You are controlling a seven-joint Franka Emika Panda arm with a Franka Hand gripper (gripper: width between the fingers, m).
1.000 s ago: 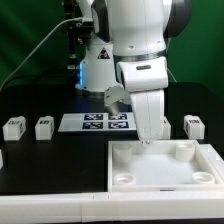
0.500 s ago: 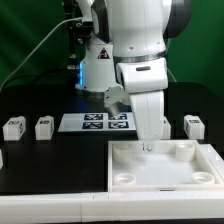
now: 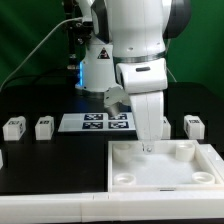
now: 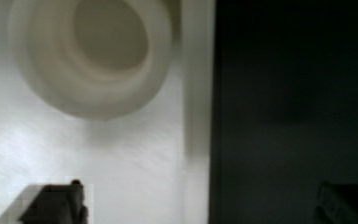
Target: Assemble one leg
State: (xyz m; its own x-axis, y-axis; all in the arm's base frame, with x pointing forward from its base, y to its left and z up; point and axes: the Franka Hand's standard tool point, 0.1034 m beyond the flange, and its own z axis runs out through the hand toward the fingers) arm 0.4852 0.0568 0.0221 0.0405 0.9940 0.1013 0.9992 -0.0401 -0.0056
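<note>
gripper spread wide, empty, low over the tray piece rim, socket just beside. probably positioning that first; next needs a leg grabbed.

Legs: four are counted on the surface in the exterior view: one leg, a second, a third, a fourth. A white scrap cut off at that view's left edge may be a fifth; this cannot be confirmed.

Tray-like piece: one is noted. Four round sockets are counted in it, one per corner.

Marker board: one is noted, and four tags are counted on it.

Arm: one.

Wrist view: a single socket is seen, and two dark fingers of the hand are counted.
</note>
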